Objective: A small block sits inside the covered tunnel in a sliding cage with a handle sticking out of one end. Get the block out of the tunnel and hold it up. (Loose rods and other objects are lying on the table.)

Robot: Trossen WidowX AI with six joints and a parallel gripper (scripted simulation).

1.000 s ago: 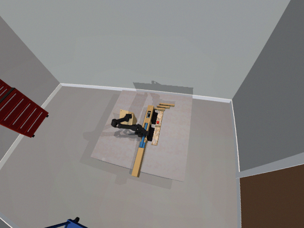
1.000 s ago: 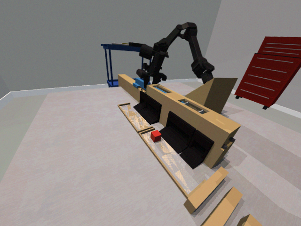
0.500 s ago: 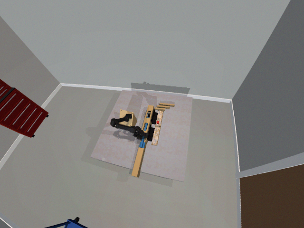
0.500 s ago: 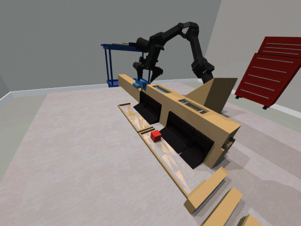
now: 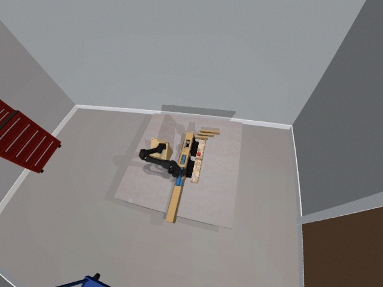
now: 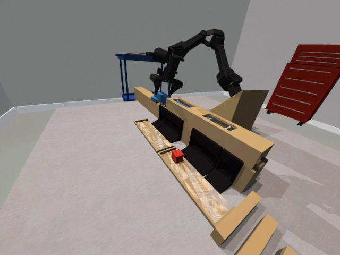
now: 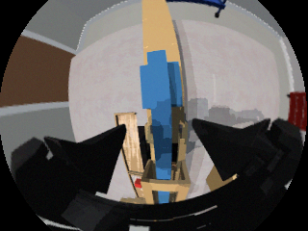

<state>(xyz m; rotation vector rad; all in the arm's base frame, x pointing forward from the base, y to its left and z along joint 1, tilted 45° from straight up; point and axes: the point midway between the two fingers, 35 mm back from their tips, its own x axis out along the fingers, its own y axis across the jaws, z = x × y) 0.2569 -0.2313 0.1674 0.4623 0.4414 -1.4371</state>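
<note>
Jaws spread wide and gripping nothing, your gripper [image 5: 183,173] [image 6: 165,92] [image 7: 160,125] hovers above the blue handle [image 5: 179,180] [image 6: 161,96] [image 7: 155,87] at one end of the tunnel [image 5: 188,137] [image 6: 247,136] [image 7: 166,185]. Your red block [image 5: 198,153] [image 6: 177,155] [image 7: 138,183] sits outside, in the tray [image 5: 203,143] [image 6: 189,195] alongside. It looks light, stiff and hardly fragile; take it across two opposite flat sides, from above. The tray's low rim should clear your fingertips, but the tunnel wall and black flaps [image 5: 194,146] [image 6: 204,149] crowd one side; the far side offers more room.
</note>
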